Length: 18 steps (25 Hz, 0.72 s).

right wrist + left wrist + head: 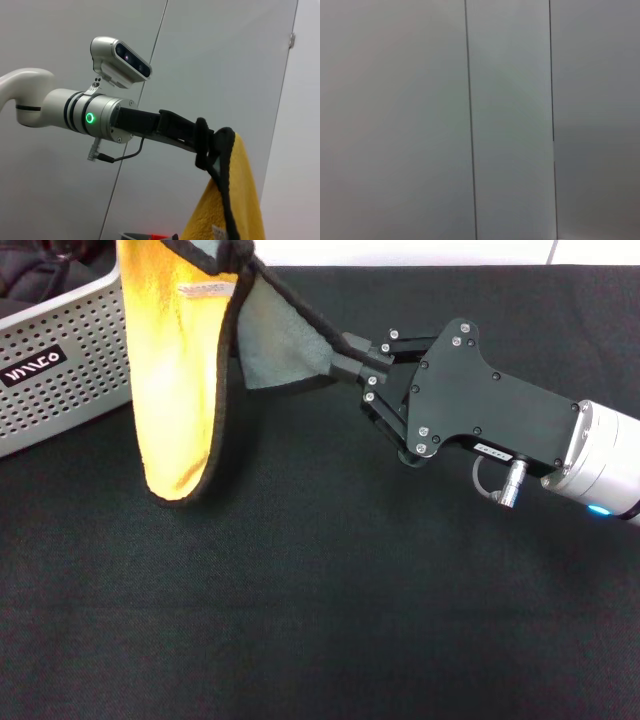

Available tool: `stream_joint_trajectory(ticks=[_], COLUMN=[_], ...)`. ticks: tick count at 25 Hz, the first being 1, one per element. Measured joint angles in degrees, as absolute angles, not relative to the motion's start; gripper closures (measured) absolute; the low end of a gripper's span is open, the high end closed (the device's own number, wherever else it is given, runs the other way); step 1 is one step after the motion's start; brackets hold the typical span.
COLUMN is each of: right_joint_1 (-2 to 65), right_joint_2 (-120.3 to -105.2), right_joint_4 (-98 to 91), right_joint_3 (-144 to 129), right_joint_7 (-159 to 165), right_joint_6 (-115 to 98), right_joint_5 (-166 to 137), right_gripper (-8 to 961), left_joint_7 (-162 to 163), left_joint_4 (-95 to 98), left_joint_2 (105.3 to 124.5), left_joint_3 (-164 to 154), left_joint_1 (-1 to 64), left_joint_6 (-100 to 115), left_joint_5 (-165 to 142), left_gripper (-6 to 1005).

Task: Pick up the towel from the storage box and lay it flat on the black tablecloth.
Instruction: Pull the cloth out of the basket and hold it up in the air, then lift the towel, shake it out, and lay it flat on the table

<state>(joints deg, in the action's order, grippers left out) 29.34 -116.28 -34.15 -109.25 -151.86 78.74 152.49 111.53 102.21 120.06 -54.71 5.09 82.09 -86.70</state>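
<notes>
step: spreading | left gripper (pixel 210 145) pinching towel (pixel 180 390) top, right gripper (pixel 345 355) closing on 3 o'clock edge | next: lower onto tablecloth (pixel 320 620)

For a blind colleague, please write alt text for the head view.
The towel hangs yellow side out above the black tablecloth, the right gripper closing on its grey edge. The storage box stands at the left.

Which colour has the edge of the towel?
Black: a stitched black edging runs round the towel, yellow-orange on one face and grey-green on the other. The head view shows it best.
</notes>
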Motion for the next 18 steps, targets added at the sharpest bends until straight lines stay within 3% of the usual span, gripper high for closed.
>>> stream_joint_trajectory(ticks=[12,18], right_joint_1=[28.82,25.38], right_joint_2=[-116.28,-116.22], right_joint_4=[-33.98,-34.59], right_joint_3=[-109.23,-107.36], right_joint_7=[-151.86,-151.79], right_joint_6=[79.05,80.81], right_joint_5=[154.0,156.02], right_gripper=[947,947], left_joint_7=[111.37,108.63], left_joint_4=[101.02,96.11], left_joint_2=[120.03,119.96], left_joint_3=[-55.51,-55.0], left_joint_1=[4.64,4.33], left_joint_6=[83.28,87.51], left_joint_5=[-86.7,-86.85], left_gripper=[970,969])
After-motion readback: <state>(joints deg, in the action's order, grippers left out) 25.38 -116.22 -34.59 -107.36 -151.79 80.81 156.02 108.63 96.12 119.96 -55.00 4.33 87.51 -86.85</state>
